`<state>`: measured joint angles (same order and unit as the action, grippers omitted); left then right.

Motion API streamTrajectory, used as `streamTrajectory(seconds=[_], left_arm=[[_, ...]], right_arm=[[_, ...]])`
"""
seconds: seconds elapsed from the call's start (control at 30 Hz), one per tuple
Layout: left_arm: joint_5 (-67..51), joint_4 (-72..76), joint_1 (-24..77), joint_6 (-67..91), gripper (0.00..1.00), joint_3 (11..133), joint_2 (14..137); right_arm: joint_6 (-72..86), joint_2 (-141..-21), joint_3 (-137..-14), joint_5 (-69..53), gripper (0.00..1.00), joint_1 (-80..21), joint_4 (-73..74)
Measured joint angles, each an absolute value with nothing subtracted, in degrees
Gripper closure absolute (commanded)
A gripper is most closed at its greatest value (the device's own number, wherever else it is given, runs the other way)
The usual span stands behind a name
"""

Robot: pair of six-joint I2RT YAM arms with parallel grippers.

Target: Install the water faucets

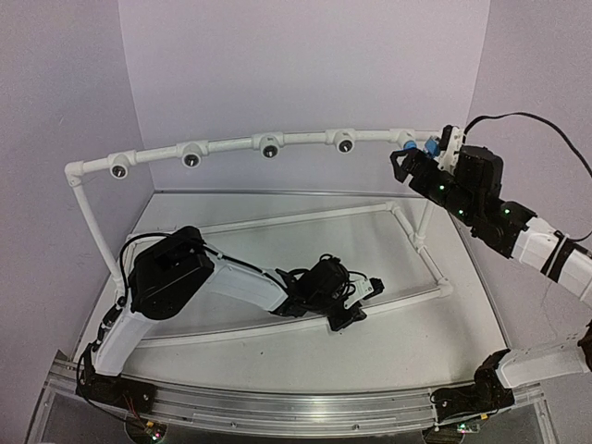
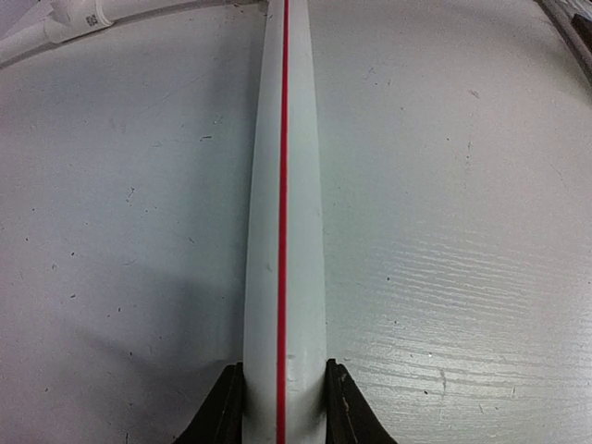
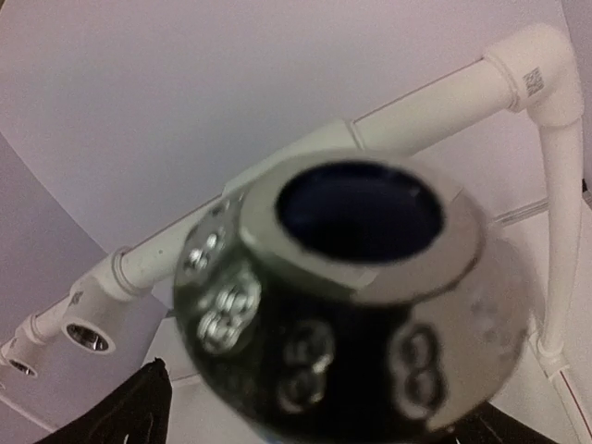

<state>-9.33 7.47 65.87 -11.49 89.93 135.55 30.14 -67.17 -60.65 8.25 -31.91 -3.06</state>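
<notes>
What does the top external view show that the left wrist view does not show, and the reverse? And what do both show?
Only the top external view: the raised rail of tee fittings, the blue water faucet at its right end, and the right gripper beside it. Only the left wrist view: a thin red line along the white pipe. Both: that pipe, the left gripper shut on it, and the white table under it.
</notes>
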Motion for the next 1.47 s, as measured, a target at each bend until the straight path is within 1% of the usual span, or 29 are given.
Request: streamTrajectory(seconds=[0.03,0.1,0.17,0.23,0.27,0.3,0.47,0.6,0.7,0.87,1.0,1.1,1.17,1.47], left_arm=[[-9.1,7.4,65.9,-11.5,0.6,89.9,135.5],[-8.9,7.3,65.9,-10.9,0.43,90.0,135.4],[-8.9,6.6,65.9,-10.2,0.3,90.1,135.2],[-9.0,5.2,65.8,-9.5,0.12,90.2,134.6],[-8.9,4.2,65.6,-9.0,0.05,90.1,134.2],[-8.8,2.7,65.3,-8.4,0.01,90.0,133.5],[-8.7,-4.7,64.2,-6.9,0.0,88.1,128.5],[-8.7,-8.3,63.5,-4.3,0.0,86.5,120.3],[-8.9,-9.4,63.6,-1.5,0.0,84.0,110.4],[-8.9,-9.9,63.7,2.6,0.0,82.2,90.2],[-7.1,-9.4,63.7,4.5,0.0,81.4,76.3],[-4.1,-9.1,63.7,4.8,0.0,81.2,68.7],[-1.3,-9.1,63.7,4.7,0.0,81.0,64.3],[6.6,-9.8,63.7,2.8,0.0,78.9,55.2]], right_arm=[[28.8,-66.8,-61.1,6.5,0.02,-31.9,-1.2],[26.2,-64.8,-61.2,3.5,0.02,-32.0,2.0],[23.9,-61.1,-60.9,1.2,0.02,-32.1,4.5],[22.1,-56.5,-60.4,0.5,0.02,-32.1,6.3],[21.2,-54.2,-60.3,0.7,0.02,-32.1,7.4],[20.4,-52.1,-60.3,1.4,0.02,-32.1,8.6],[17.6,-44.0,-58.8,7.7,0.02,-32.2,16.6],[16.7,-41.3,-58.4,12.9,0.02,-32.2,24.6],[16.5,-40.4,-58.4,15.0,0.02,-32.2,29.1],[15.0,-38.1,-59.7,16.3,0.02,-32.2,33.9],[13.6,-36.6,-63.2,16.6,0.02,-32.2,35.0],[12.8,-36.7,-66.8,16.9,0.02,-32.2,34.8],[12.6,-36.9,-68.6,17.0,0.02,-32.2,34.8],[12.2,-37.6,-70.9,16.8,0.02,-32.2,34.1]])
